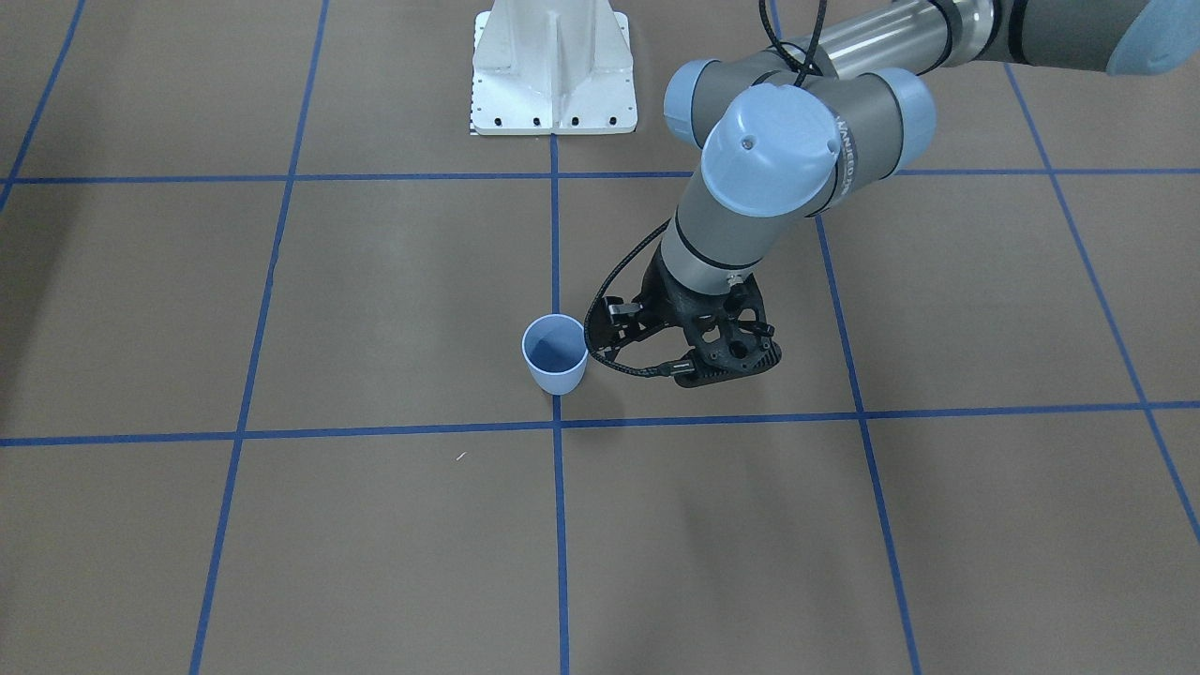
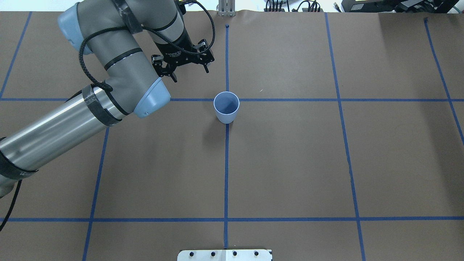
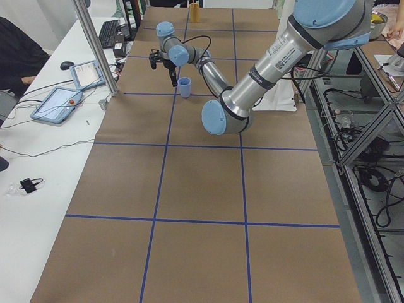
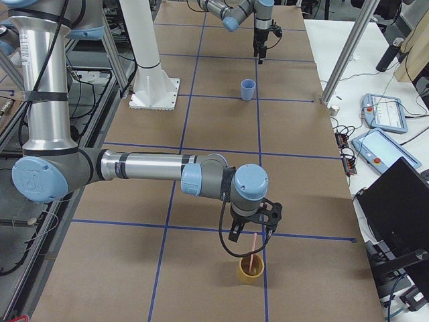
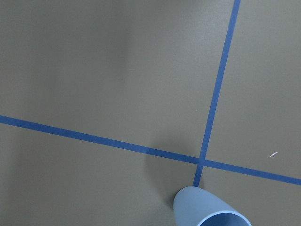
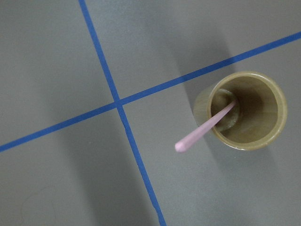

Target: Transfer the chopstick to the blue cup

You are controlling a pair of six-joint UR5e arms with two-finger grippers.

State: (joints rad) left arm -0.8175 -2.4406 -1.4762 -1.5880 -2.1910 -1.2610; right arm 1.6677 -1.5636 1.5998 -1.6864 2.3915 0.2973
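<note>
The blue cup (image 2: 226, 108) stands upright and empty on a tape crossing; it also shows in the front view (image 1: 555, 361) and at the bottom of the left wrist view (image 5: 207, 212). My left gripper (image 2: 191, 74) hangs open and empty just beyond and to the left of the cup. The pale pink chopstick (image 6: 207, 127) leans in a tan cup (image 6: 277, 101) far off at the table's right end. My right gripper (image 4: 251, 231) hovers just above that cup (image 4: 251, 274); it is open.
The white robot base (image 1: 553, 70) stands at the table's near edge. A side bench with tablets (image 3: 60, 101) and a metal post (image 3: 95, 50) runs along the far edge. A person (image 3: 19, 57) sits there.
</note>
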